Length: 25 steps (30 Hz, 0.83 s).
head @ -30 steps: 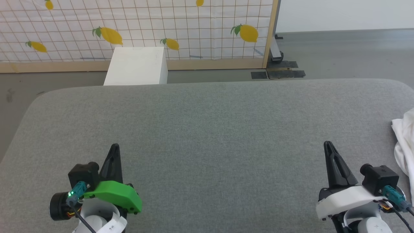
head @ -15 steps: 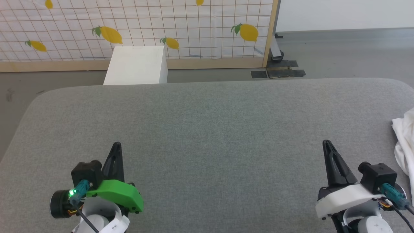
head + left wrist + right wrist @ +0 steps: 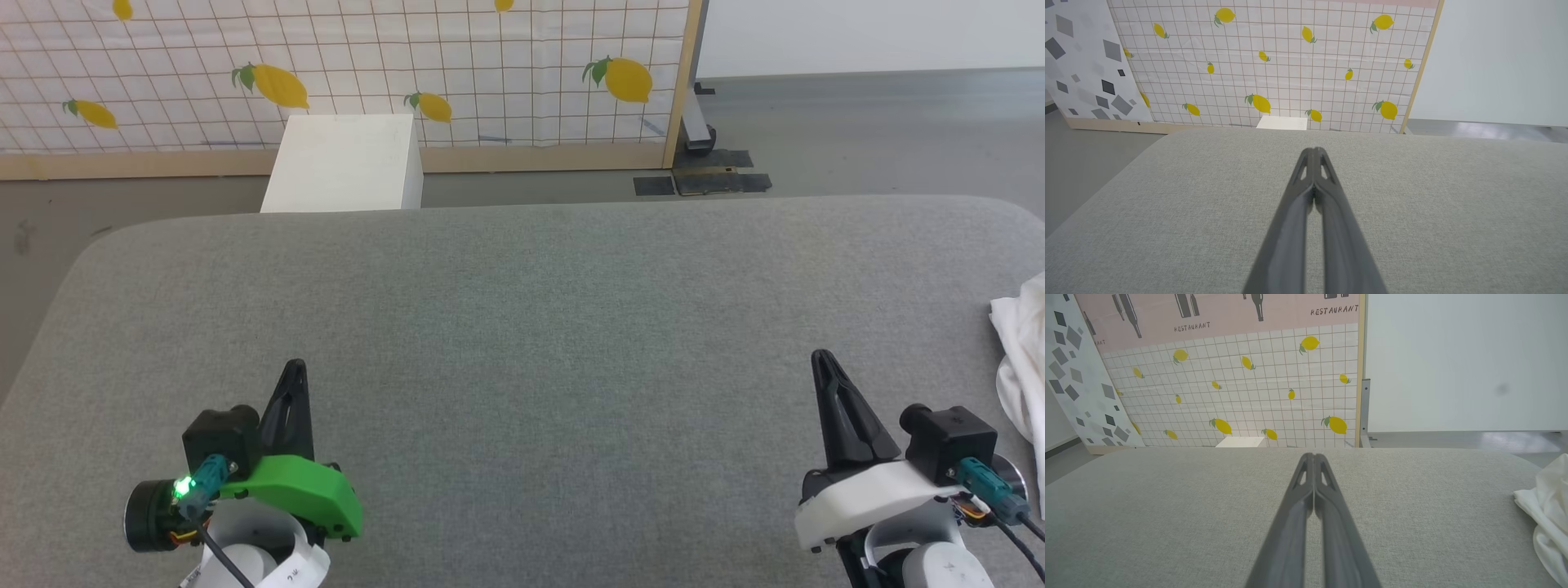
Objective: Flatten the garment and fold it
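Note:
The white garment (image 3: 1022, 359) lies bunched at the far right edge of the grey padded table (image 3: 539, 327), partly cut off by the head view; it also lies at the right of the right wrist view (image 3: 1545, 510). My right gripper (image 3: 819, 359) hovers well above the table at the near right, shut and empty, a short way left of the garment (image 3: 1314, 456). At the near left my left gripper (image 3: 295, 365) is shut with nothing in it, far from the cloth (image 3: 1314, 150).
A rigid white box (image 3: 343, 163) stands on the floor beyond the table's far edge, in front of a lemon-patterned screen (image 3: 343, 73). A dark metal base (image 3: 702, 184) sits on the floor at the screen's right end. The table's corners are rounded.
Both grippers have held nearly still over the table, staying shut. The garment has not moved.

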Tool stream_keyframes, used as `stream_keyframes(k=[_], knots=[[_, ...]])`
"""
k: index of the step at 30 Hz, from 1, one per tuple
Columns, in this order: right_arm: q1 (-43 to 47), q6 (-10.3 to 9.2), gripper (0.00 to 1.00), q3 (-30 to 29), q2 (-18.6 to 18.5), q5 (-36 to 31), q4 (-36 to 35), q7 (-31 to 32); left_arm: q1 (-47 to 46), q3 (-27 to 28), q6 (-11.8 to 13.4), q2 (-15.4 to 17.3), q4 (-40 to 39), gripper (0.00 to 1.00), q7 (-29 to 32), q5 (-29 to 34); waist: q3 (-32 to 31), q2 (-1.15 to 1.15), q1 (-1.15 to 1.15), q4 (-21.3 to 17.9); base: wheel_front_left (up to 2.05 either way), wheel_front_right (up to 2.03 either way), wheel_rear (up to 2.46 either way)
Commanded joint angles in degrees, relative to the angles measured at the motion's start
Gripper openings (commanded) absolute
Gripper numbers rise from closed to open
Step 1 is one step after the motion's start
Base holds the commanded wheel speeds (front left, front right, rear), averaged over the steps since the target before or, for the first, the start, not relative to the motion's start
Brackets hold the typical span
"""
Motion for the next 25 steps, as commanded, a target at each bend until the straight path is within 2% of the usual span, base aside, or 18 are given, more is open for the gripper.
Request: stream_keyframes(k=[1, 25], knots=[[0.7, -0.03, 0.0, 0.1, 0.0, -0.6, -0.5, 0.5, 1.1, 0.3, -0.5, -0.5, -0.4, 0.0, 0.3, 0.7, 0.0, 0.21, 0.0, 0.0, 0.0, 0.0, 0.0], [1.0, -0.05, 0.0, 0.4, 0.0, -2.7, -2.4, 2.8, 2.0, 2.2, -1.7, -2.2, -2.3, 0.0, 2.1, 4.6, 0.3, 0.31, 0.0, 0.0, 0.0, 0.0, 0.0]])
